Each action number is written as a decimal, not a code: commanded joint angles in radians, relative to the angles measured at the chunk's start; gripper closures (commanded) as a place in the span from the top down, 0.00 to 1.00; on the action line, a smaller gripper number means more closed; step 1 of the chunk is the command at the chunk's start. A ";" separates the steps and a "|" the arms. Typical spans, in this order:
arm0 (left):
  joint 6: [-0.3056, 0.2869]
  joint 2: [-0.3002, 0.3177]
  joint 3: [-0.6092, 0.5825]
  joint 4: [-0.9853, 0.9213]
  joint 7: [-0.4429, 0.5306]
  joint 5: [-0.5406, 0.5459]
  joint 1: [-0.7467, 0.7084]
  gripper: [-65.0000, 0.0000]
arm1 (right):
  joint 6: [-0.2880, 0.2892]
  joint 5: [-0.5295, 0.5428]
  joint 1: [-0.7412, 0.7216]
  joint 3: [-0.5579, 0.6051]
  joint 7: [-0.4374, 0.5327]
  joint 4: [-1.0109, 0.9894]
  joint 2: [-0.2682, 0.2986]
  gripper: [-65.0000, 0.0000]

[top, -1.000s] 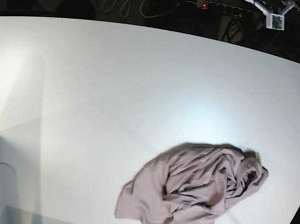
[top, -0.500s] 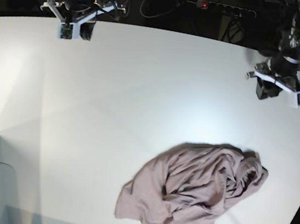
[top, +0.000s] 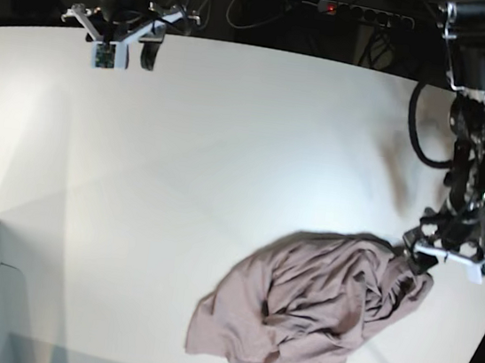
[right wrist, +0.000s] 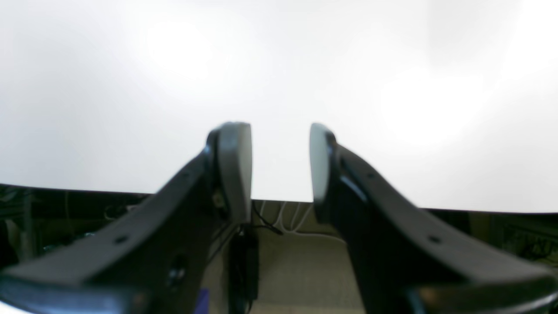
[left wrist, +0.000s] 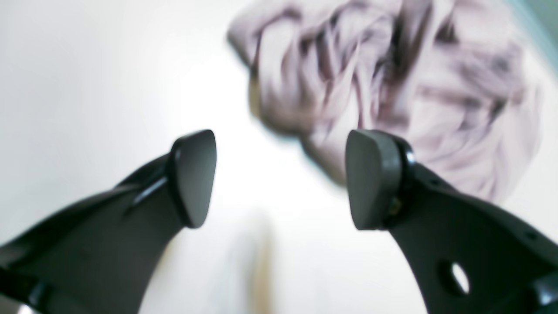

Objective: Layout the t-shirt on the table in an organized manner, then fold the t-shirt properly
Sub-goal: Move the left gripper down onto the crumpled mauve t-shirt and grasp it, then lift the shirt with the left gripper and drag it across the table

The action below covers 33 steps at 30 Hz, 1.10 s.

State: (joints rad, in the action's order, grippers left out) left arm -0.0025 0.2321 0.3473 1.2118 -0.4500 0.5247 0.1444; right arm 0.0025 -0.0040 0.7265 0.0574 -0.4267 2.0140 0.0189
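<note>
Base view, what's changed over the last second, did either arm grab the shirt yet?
The left gripper has swung out from the far edge and down to the shirt's right end, jaws now spread wide; nothing is between them in the wrist view. The right gripper has come a little forward over the table's far edge and opened partly. Neither holds anything. The shirt lies in the same crumpled heap.

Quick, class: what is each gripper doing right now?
Left gripper: open, empty, near the t-shirt.
Right gripper: open, empty, above the table edge.
</note>
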 commanded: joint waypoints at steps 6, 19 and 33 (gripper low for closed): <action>-0.003 0.010 -0.003 -0.243 0.021 -0.071 0.245 0.69 | 0.003 -0.001 0.008 -0.003 0.018 0.015 0.003 0.34; -0.003 -0.009 -0.118 -0.677 0.337 -0.262 0.396 0.68 | 0.003 -0.001 -0.038 -0.004 -0.110 0.015 0.002 0.34; -0.003 -0.012 -0.142 -0.671 0.359 -0.255 0.389 0.02 | 0.003 -0.001 -0.057 -0.004 -0.110 -0.012 0.005 0.34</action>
State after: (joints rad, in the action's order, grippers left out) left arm -0.0036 0.2108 0.2020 0.5198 -0.1146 0.2661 0.5060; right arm 0.0029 -0.0040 0.6655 0.0544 -0.5545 1.9854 0.0200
